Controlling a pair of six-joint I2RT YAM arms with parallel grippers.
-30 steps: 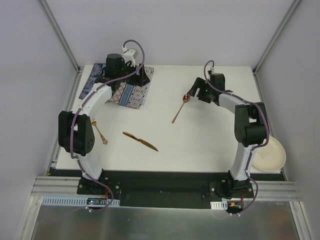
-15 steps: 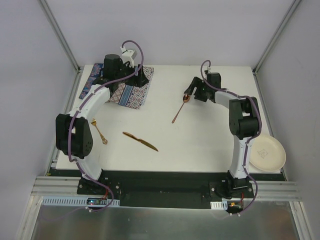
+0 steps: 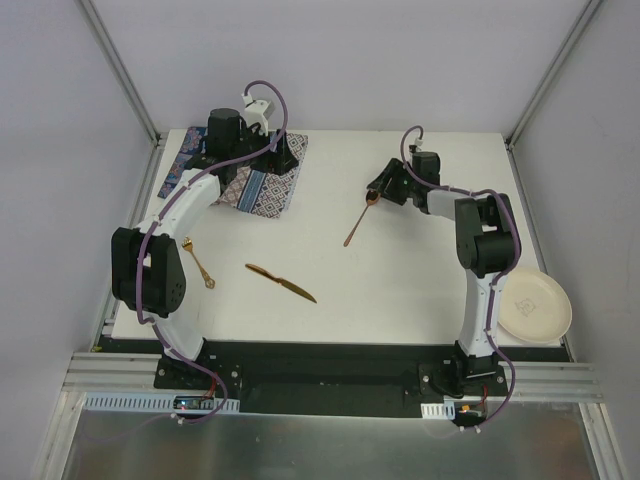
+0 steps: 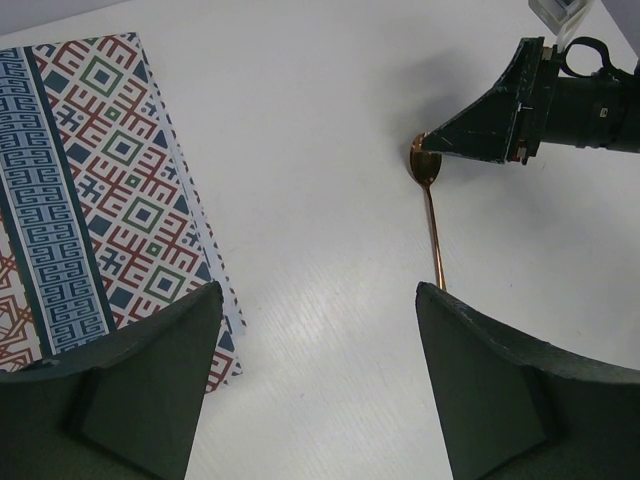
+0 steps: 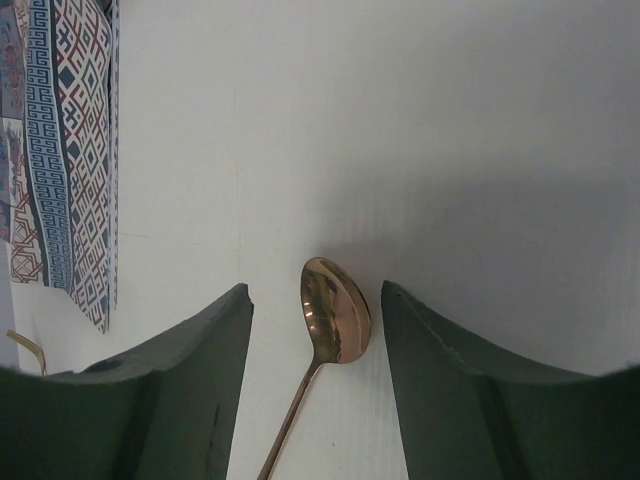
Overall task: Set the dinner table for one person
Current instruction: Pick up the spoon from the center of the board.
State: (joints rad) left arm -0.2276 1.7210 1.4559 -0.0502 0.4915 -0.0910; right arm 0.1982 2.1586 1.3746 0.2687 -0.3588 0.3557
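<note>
The right gripper is part-open, its jaws straddling the bowl of the slim copper-coloured metal spoon without touching, apparently lined up to pinch it. The left gripper hangs wide and empty, the blue-and-red patterned cloth placemat just beside it. The large white table lies beneath both.
</note>
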